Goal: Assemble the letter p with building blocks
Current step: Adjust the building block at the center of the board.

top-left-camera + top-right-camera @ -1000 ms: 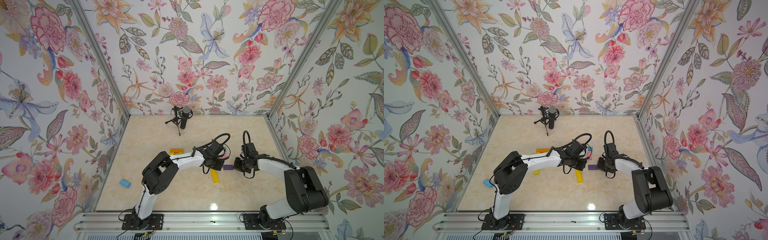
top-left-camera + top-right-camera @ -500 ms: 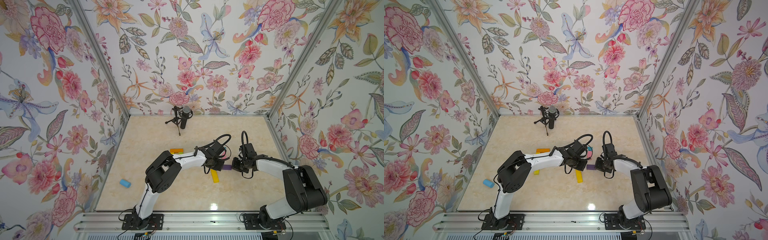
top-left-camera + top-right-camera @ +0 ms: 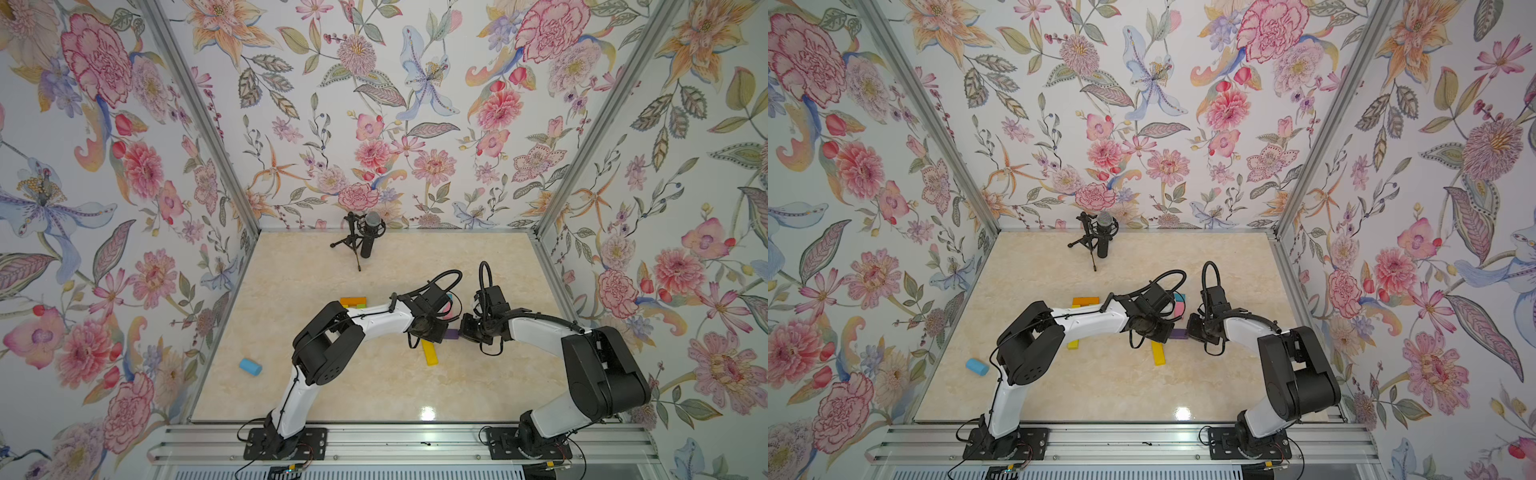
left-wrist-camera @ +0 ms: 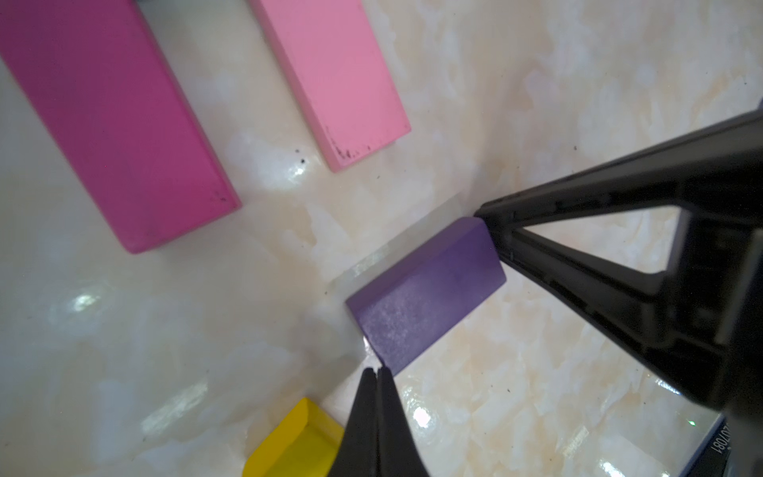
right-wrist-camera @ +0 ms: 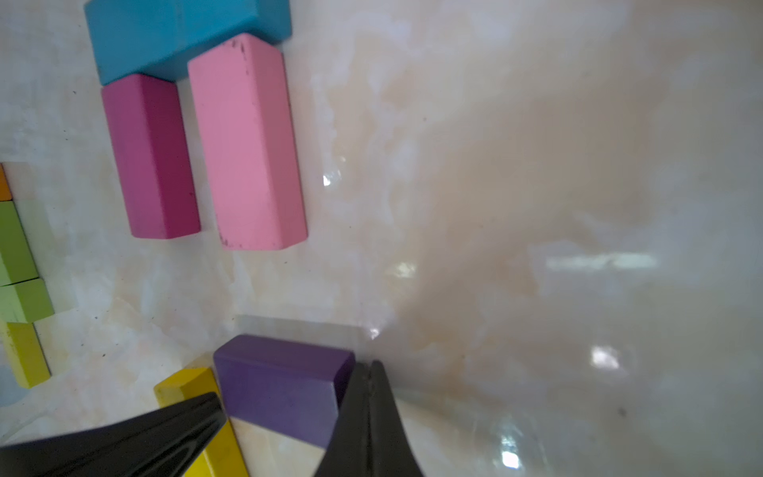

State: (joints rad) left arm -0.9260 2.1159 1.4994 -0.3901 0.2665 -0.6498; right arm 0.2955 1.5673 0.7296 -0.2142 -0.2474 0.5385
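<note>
A short purple block [image 4: 425, 293] lies flat on the marble floor between my two grippers; it also shows in both top views [image 3: 452, 333] [image 3: 1179, 333]. My left gripper [image 4: 376, 369] is shut, empty, its tip at one corner of the purple block beside a yellow block [image 4: 297, 442]. My right gripper [image 5: 367, 363] is shut and empty, its tip against the purple block's [image 5: 280, 384] opposite end. Beyond lie a magenta block [image 5: 150, 157] and a pink block [image 5: 247, 144] side by side, a teal block [image 5: 173, 33] across their far ends.
Lime green blocks [image 5: 14, 243], an orange block [image 3: 353, 300] and another yellow block [image 3: 1073, 343] lie under the left arm. A light blue cylinder [image 3: 250, 367] rests near the left wall. A black microphone on a tripod [image 3: 368, 237] stands at the back.
The right gripper has edged to the left, and the purple block has slid slightly that way with it. The left arm has shifted only a little.
</note>
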